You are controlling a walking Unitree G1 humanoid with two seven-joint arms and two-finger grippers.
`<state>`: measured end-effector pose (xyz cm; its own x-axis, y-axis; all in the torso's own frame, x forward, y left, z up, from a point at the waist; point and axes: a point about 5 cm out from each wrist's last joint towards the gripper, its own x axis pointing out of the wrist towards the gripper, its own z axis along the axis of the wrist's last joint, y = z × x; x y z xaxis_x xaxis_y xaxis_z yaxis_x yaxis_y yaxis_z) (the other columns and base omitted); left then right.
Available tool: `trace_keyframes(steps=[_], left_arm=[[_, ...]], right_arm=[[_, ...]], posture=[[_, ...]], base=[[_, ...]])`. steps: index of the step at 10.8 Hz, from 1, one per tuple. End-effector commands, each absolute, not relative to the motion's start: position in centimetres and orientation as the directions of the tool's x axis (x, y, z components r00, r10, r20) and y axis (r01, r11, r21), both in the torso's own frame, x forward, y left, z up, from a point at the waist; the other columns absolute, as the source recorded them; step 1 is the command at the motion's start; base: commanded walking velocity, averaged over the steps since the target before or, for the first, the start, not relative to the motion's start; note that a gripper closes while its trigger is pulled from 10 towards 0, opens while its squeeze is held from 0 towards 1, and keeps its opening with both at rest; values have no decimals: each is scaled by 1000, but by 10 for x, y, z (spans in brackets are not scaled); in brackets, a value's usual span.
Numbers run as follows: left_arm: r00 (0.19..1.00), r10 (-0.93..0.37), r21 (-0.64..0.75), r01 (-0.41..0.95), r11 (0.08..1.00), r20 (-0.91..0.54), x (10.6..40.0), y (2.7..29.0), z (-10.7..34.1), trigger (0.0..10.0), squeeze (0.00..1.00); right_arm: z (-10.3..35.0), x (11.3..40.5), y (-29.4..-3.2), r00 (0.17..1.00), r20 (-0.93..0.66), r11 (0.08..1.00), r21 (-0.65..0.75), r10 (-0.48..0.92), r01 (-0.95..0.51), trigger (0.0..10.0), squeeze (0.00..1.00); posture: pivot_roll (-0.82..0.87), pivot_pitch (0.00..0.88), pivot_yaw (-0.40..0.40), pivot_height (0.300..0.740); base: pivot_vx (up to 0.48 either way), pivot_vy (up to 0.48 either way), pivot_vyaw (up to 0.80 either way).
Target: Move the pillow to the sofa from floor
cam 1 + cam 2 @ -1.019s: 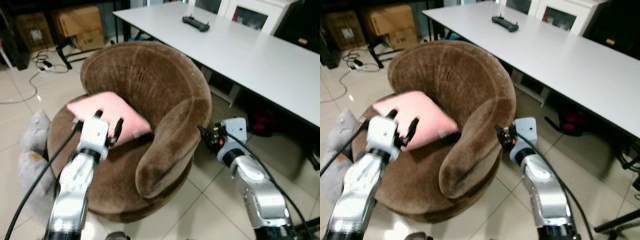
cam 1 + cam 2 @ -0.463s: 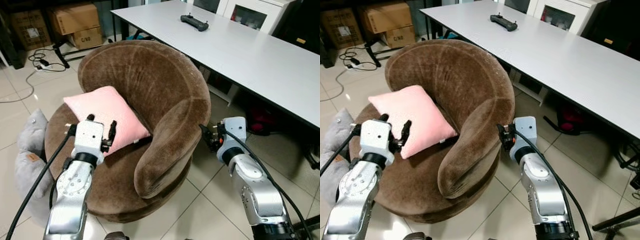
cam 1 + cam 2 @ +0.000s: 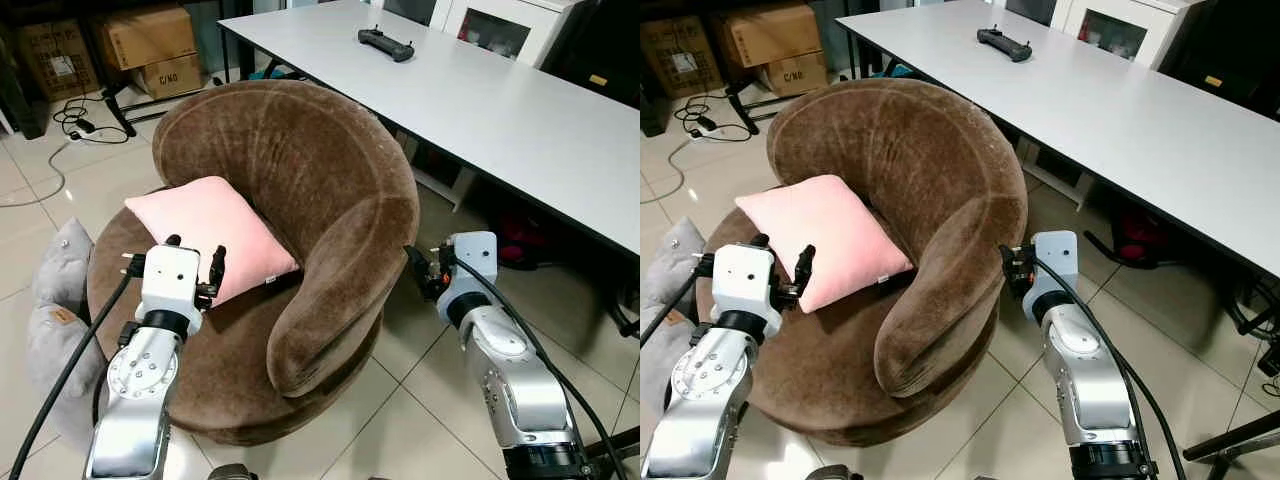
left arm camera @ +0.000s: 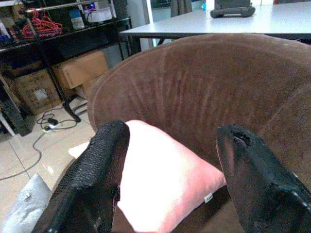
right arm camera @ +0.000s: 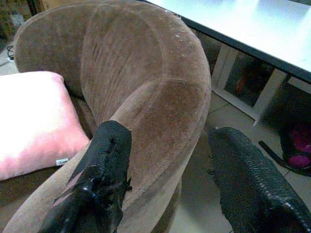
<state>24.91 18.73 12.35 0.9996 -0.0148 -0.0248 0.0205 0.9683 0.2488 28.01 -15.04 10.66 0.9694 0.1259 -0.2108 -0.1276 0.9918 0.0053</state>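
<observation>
A pink pillow (image 3: 212, 232) rests on the seat of the round brown sofa chair (image 3: 300, 170), leaning against its backrest. My left gripper (image 3: 192, 262) hovers open just in front of the pillow's near edge, with nothing between its fingers (image 4: 97, 179). The pillow (image 4: 165, 182) lies just beyond them in the left wrist view. My right gripper (image 3: 422, 270) is open beside the outer side of the chair's right armrest (image 5: 165, 116), holding nothing.
A grey cushion (image 3: 50, 310) lies on the tiled floor left of the chair. A long white table (image 3: 480, 90) with a black controller (image 3: 387, 43) stands behind and to the right. Cardboard boxes (image 3: 150, 45) and cables (image 3: 70, 120) sit at the back left.
My left gripper has drawn back from the pillow, which has settled on the seat. The right gripper has stayed by the armrest. The camera has shifted slightly.
</observation>
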Motion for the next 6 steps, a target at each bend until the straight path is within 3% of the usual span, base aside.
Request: trace_keyframes(steps=[1, 5, 6], left_arm=[[1000, -13, 242, 17, 970, -20, 249, 187, 127, 10000, 0], [1000, -6, 242, 11, 970, -22, 249, 187, 127, 10000, 0], [1000, -5, 239, 9, 971, -17, 249, 187, 128, 10000, 0]], right_arm=[[106, 283, -153, 969, -221, 994, 3, 110, -112, 10000, 0], [107, 284, -154, 970, -221, 994, -9, 101, -106, 10000, 0], [107, 284, -154, 970, -221, 994, -13, 101, -106, 10000, 0]], posture=[[92, 0, -82, 740], [89, 0, -84, 740], [89, 0, -84, 740]], base=[[-304, 0, 0], [-339, 0, 0], [0, 0, 0]])
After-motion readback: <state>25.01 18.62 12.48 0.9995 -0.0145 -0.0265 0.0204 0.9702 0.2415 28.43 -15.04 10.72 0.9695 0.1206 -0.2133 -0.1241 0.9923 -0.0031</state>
